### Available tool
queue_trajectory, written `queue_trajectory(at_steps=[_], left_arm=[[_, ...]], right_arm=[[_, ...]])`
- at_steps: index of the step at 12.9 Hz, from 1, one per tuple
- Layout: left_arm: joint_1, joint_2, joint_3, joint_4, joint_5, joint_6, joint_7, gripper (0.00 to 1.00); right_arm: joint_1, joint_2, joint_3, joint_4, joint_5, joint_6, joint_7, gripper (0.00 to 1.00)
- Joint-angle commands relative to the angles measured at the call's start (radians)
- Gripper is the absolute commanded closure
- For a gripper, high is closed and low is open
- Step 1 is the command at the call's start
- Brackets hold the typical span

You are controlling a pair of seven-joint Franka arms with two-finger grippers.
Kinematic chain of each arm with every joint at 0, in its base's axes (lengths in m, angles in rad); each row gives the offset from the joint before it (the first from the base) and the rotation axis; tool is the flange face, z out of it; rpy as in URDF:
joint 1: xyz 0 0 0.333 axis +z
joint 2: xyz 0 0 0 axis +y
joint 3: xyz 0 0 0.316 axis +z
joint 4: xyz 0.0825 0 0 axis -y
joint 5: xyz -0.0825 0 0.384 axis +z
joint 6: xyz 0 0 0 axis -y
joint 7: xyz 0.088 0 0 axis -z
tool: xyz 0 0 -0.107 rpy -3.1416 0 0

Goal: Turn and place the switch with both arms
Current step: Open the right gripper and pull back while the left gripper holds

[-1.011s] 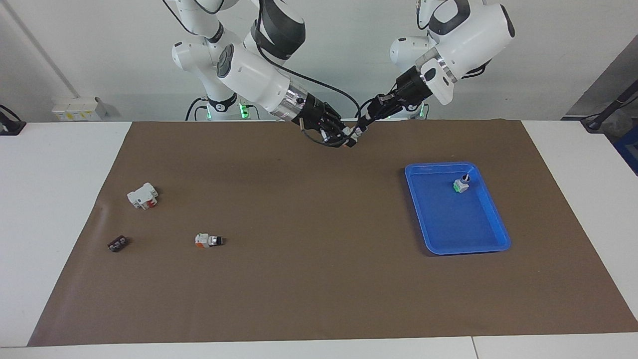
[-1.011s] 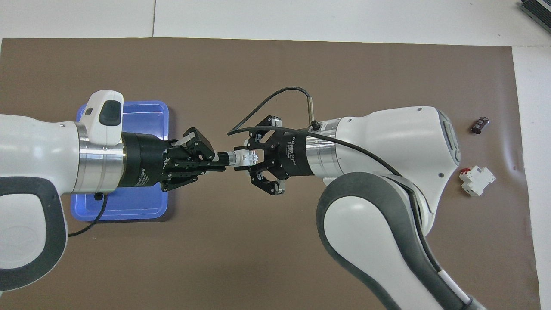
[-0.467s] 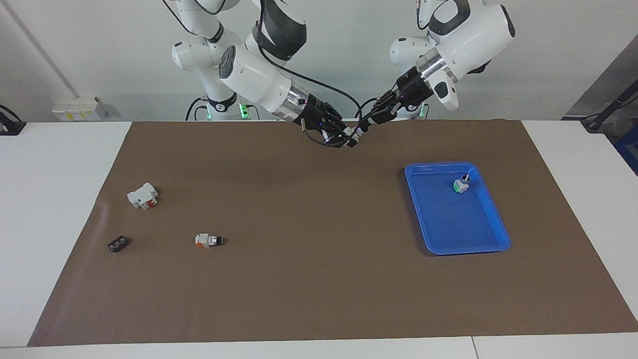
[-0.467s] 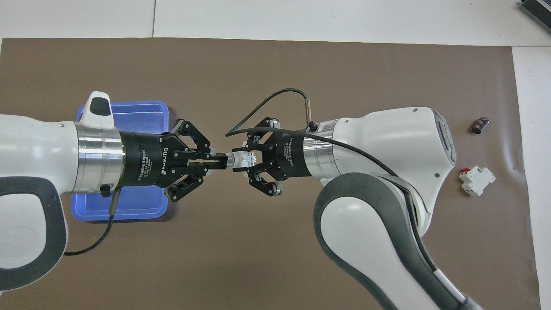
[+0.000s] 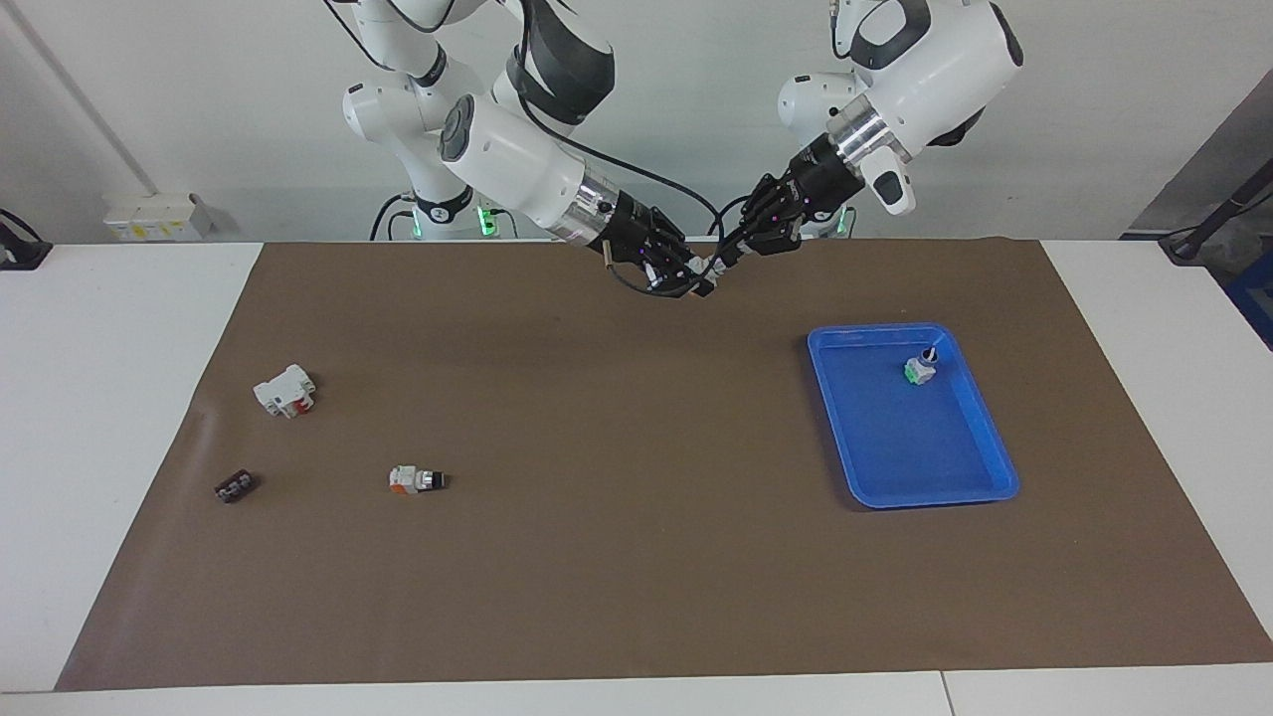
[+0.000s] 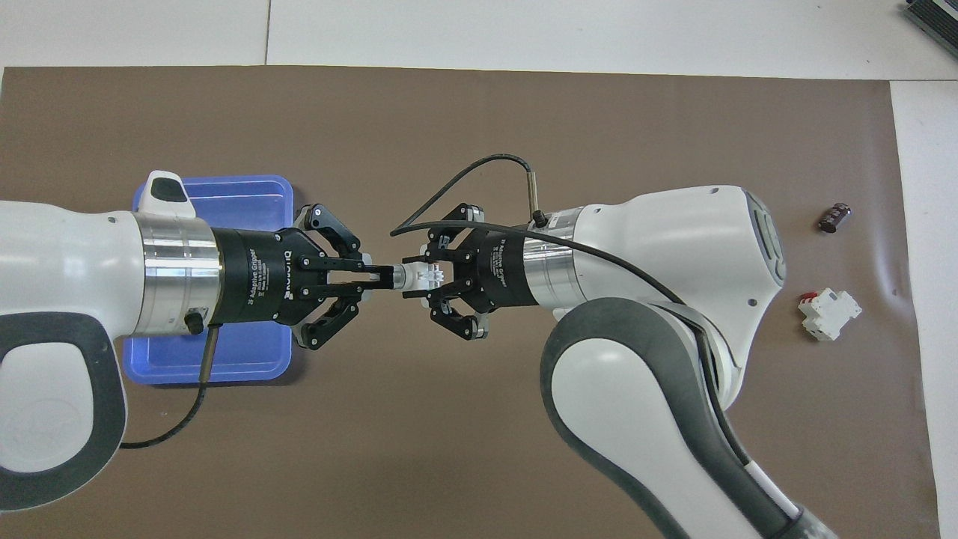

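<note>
A small white switch [image 5: 709, 267] with a black-and-silver knob hangs in the air between both grippers, over the middle of the brown mat. In the overhead view the switch [image 6: 416, 275] lies level. My left gripper [image 5: 728, 255] [image 6: 380, 275] is shut on its knob end. My right gripper [image 5: 694, 275] [image 6: 432, 275] is shut on its white body. A second switch [image 5: 416, 479] with an orange face lies on the mat toward the right arm's end. A third switch [image 5: 920, 371], showing green, lies in the blue tray [image 5: 895, 447].
The blue tray [image 6: 239, 363] sits toward the left arm's end, partly under the left arm. A white block with a red part [image 5: 284, 390] [image 6: 828, 314] and a small black piece [image 5: 234, 486] [image 6: 834, 217] lie toward the right arm's end.
The left wrist has rolled about its own axis with its fingers on the knob. The switch and the right gripper have stayed almost in place.
</note>
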Motion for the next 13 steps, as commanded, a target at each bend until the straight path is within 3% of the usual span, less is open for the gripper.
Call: queue_trajectory(at_steps=[1,2,3,4,8,13], left_arm=[[-0.002,-0.011,0.013,-0.029,0.091,0.055,-0.005,1.00],[-0.004,-0.009,0.012,-0.029,0.118,0.055,-0.003,1.00],[-0.007,-0.009,0.012,-0.028,0.149,0.055,0.004,1.00],[-0.010,-0.009,0.012,-0.028,0.177,0.055,0.029,1.00],[-0.008,-0.008,0.012,-0.028,0.327,0.041,0.240,1.00],[0.062,-0.022,0.015,-0.058,0.482,-0.009,0.596,1.00]], right_arm=[[-0.006,-0.020,0.002,0.001,0.017,-0.017,0.016,1.00],[-0.006,-0.020,0.002,-0.002,0.017,-0.017,0.028,1.00],[-0.006,-0.020,0.002,-0.002,0.015,-0.019,0.056,0.61],[-0.006,-0.023,0.001,-0.002,0.000,-0.019,0.057,0.01],[-0.008,-0.033,-0.001,-0.002,-0.023,-0.043,0.042,0.00],[-0.046,-0.082,-0.006,-0.002,-0.233,-0.116,-0.149,0.00]])
